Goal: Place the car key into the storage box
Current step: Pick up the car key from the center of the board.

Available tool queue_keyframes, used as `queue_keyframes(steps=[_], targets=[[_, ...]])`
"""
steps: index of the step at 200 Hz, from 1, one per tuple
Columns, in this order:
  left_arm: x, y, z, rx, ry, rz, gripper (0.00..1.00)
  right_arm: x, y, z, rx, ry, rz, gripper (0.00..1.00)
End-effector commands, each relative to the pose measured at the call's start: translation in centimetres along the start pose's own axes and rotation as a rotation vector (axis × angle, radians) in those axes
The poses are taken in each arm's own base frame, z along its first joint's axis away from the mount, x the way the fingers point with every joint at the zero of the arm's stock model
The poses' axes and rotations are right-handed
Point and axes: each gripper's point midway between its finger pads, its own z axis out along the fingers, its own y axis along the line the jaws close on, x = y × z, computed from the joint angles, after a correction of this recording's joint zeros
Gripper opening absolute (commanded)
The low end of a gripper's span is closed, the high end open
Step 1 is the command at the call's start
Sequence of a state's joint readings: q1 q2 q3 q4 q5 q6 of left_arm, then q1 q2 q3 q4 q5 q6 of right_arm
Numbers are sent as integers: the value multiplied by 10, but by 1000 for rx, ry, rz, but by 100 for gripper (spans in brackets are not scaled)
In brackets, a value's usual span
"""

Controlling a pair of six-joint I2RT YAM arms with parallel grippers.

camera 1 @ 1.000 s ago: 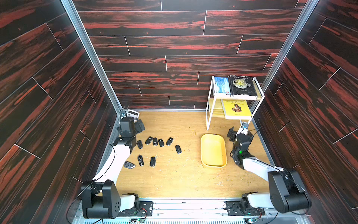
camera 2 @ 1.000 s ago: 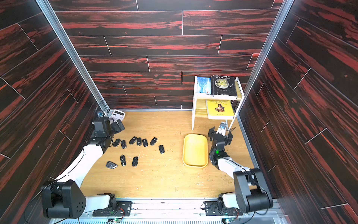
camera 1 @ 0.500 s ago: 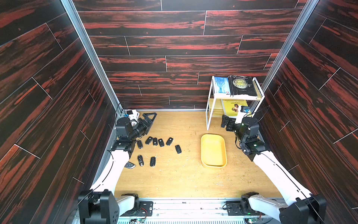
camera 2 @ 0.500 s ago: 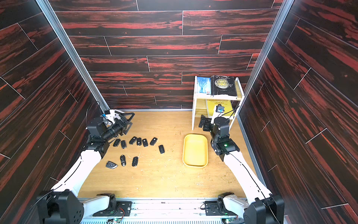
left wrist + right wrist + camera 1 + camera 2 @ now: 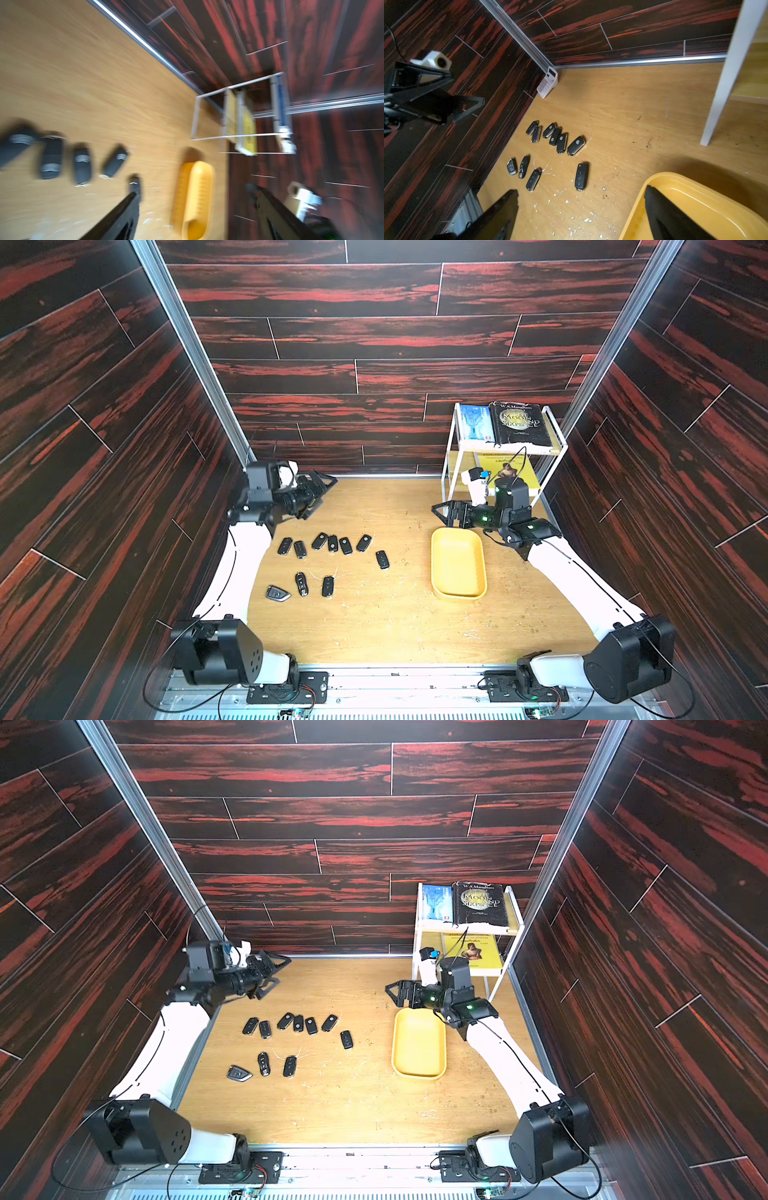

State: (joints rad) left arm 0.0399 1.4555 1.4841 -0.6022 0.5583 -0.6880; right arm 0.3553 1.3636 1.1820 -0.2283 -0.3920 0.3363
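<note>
As right claw (image 5: 440,516) hovers, it points leftward.

Your arms reach in with elbows bent; left tool (image 5: 326,492) and right tool (image 5: 439,516) face each other, jaws spread, empty.

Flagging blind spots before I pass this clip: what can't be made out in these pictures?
Left wrist view: motion blur smears the car keys; buttons and logos unreadable.
Right wrist view: the storage box is cut off by the frame edge; the right gripper covers part.
Both top views: the left arm hides the calculator, shown only by the right wrist view; the title on the yellow book is too small.
</note>
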Motion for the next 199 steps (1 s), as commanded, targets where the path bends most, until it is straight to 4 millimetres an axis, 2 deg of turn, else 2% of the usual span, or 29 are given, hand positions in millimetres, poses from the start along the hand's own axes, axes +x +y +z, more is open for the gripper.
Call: queue_keyframes(steps=[1, 22, 33, 46, 53, 60, 82, 116, 150, 170, 199], targets=[[58, 100, -21, -476, 251, 66, 87, 12, 25, 4, -117, 53, -14, 98], [68, 133, -11, -583, 328, 47, 77, 22, 43, 10, -209, 93, -24, 99], [73, 156, -7, -668, 377, 28, 62, 29, 55, 11, -285, 116, -23, 99], [82, 176, 2, -712, 459, -9, 60, 39, 65, 14, -338, 139, -19, 98], [85, 180, 2, -724, 495, -14, 58, 44, 68, 16, -348, 144, -23, 98], [88, 193, 11, -748, 531, -30, 56, 49, 71, 18, -352, 148, -30, 99], [74, 212, 13, -850, 510, -1, 55, 67, 78, 25, -356, 166, -53, 99], [48, 222, 10, -922, 443, 30, 55, 92, 76, 36, -357, 200, -65, 98], [19, 239, 0, -1037, 349, 73, 56, 112, 61, 50, -322, 247, -56, 99], [20, 255, -5, -1068, 421, 29, 54, 116, 50, 56, -272, 254, -46, 99], [13, 278, 2, -1079, 431, -4, 51, 117, 38, 58, -202, 244, -56, 98]])
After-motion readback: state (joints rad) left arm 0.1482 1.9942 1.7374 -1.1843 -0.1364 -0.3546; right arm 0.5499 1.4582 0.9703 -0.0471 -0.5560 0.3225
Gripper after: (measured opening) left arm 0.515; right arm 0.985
